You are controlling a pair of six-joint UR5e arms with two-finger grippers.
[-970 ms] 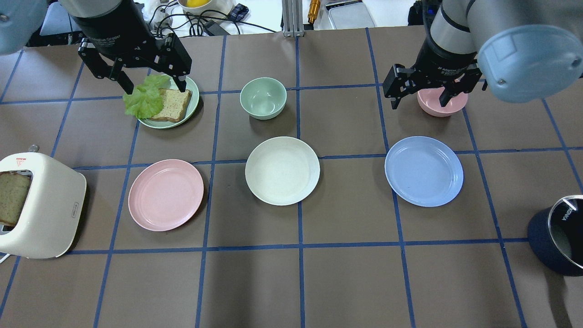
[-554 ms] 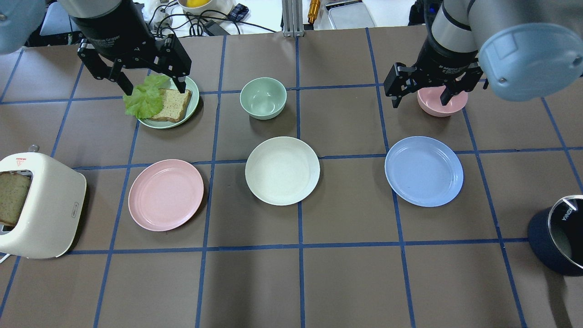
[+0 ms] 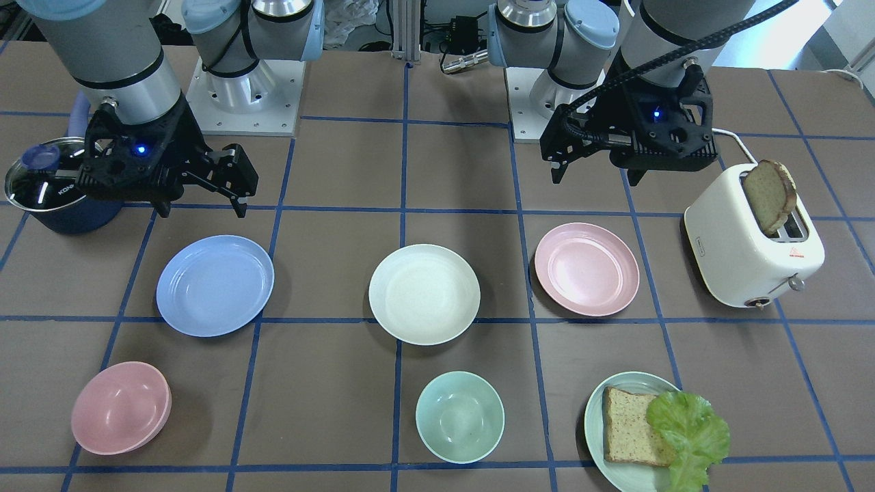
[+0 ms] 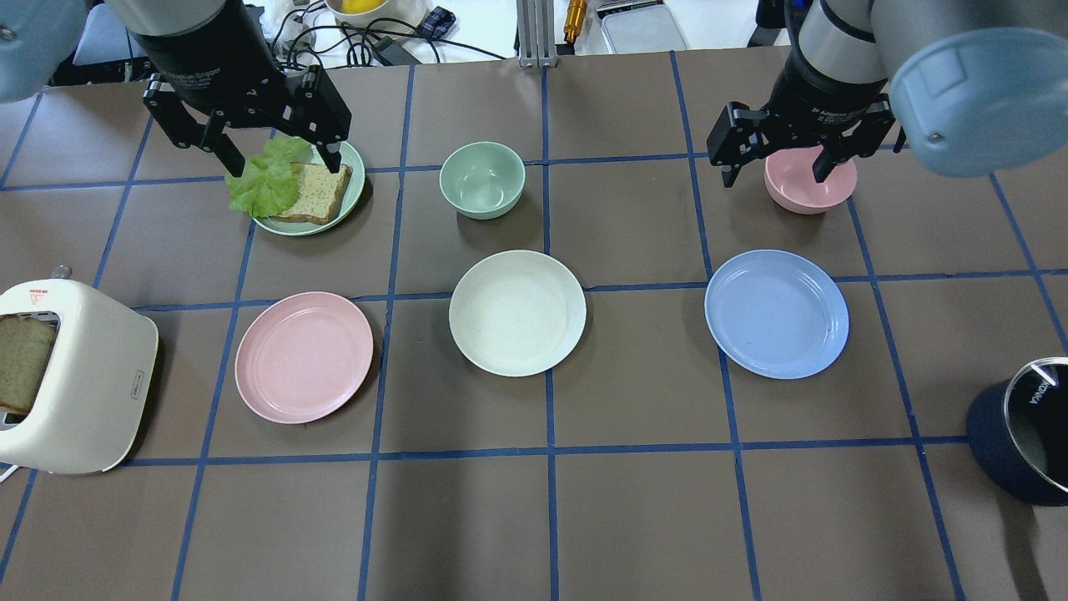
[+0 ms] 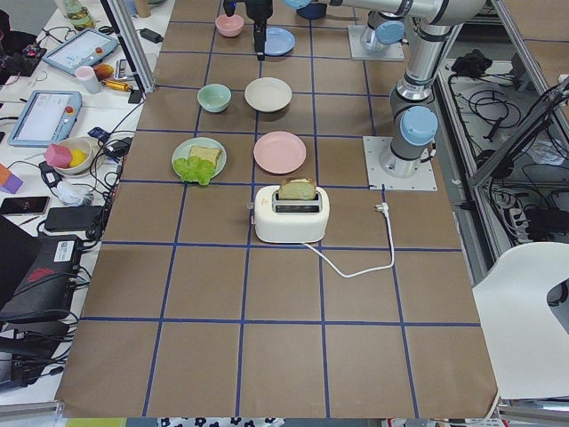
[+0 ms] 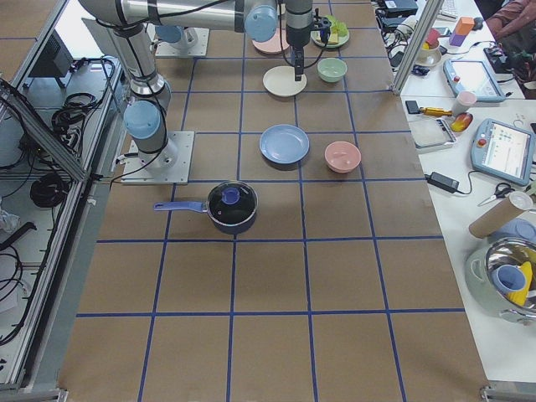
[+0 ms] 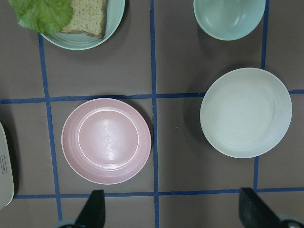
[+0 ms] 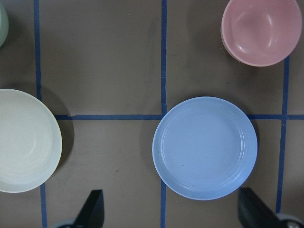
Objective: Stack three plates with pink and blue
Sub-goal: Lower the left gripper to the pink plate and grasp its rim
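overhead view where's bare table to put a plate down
The row nearest the robot is bare, between the toaster and the pot. Also the squares between the green bowl and the pink bowl. Crowded: the line of pink plate, cream plate, blue plate.

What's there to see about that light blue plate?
The blue plate is shallow, round, pale blue, matte and plastic-looking, with faint rings inside its rim. It lies flat and empty on the brown table, its edge over blue tape lines, touching nothing. A pink bowl and a cream plate sit nearby, apart from it.
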